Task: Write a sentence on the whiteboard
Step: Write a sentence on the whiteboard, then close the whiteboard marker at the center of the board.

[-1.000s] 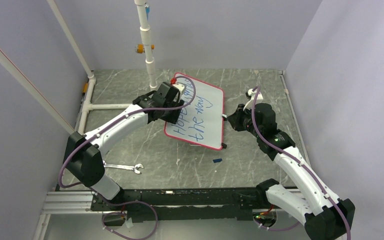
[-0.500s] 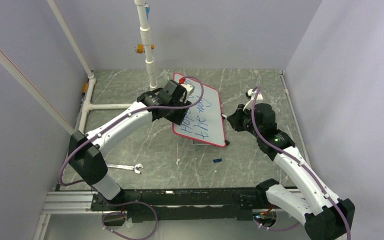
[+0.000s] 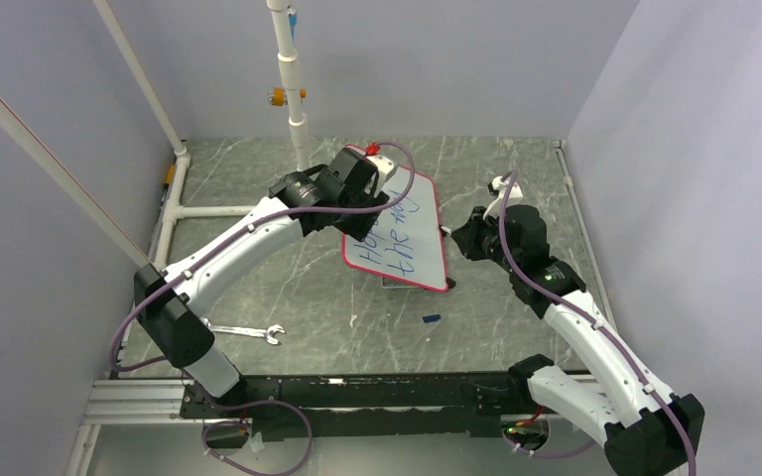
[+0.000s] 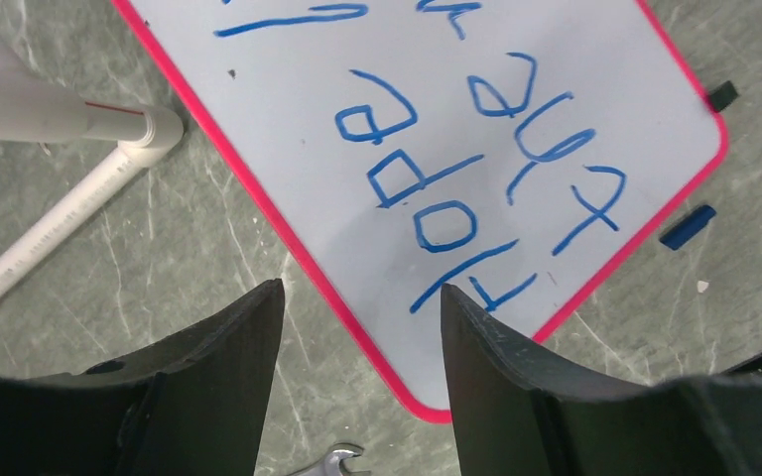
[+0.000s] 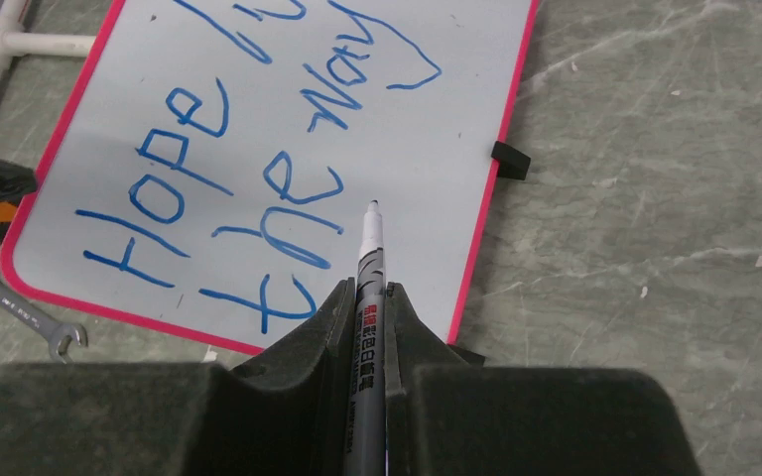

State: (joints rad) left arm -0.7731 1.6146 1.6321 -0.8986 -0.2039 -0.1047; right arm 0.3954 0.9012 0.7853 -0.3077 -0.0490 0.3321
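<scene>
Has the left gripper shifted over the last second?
Yes. The left gripper has moved mainly upward, higher above the whiteboard.

White rounded-corner whiteboard with thin red border and small black feet sits skewed mid-table toward the far edge, blue handwritten sentence in two lines, "Hope", a part-hidden word, "the way".
</scene>
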